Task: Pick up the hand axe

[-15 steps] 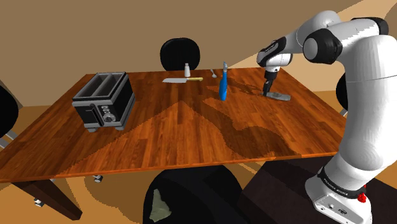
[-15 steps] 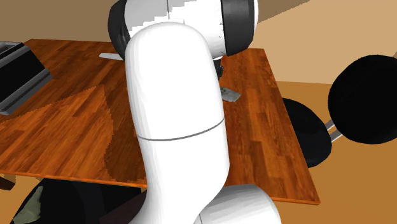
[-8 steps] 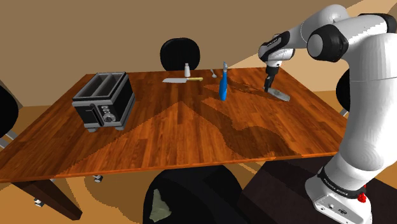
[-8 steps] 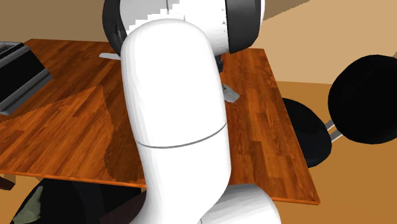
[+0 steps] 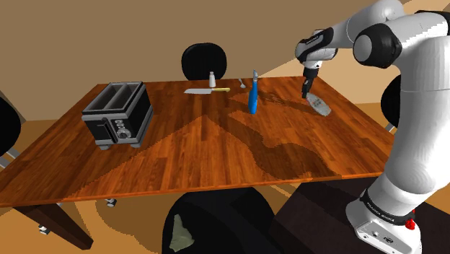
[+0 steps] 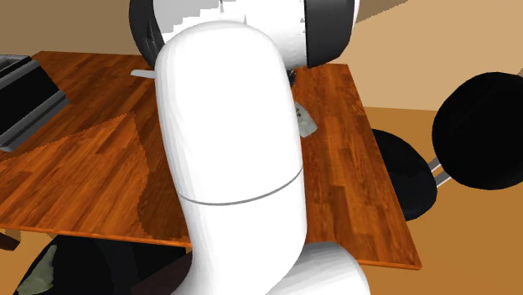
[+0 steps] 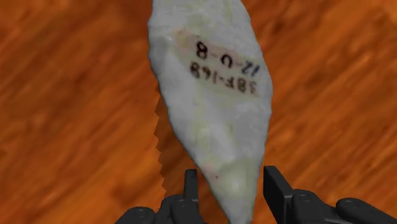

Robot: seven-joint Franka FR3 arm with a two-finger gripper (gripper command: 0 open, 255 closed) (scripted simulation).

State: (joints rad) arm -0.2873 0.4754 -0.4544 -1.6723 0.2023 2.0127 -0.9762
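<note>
While pinched at its narrow end btw the gripper's [image 7: 231, 177] two black fingers [image 7: 275, 191], hand axe [image 7: 213, 95], a pale grey stone flake w/ black handwritten marks, hangs tilted, free end low over the wooden table [image 5: 216, 151]; can't tell if it touches. It's near table's edge at shoulder view's right, toward far corner. Blue bottle [image 5: 253, 97] stands near, toward mid-table; cleaver [image 5: 205, 90] & small shaker [image 5: 212, 78] by far edge; black toaster [image 5: 117, 112] well apart, at opposite edge.
</note>
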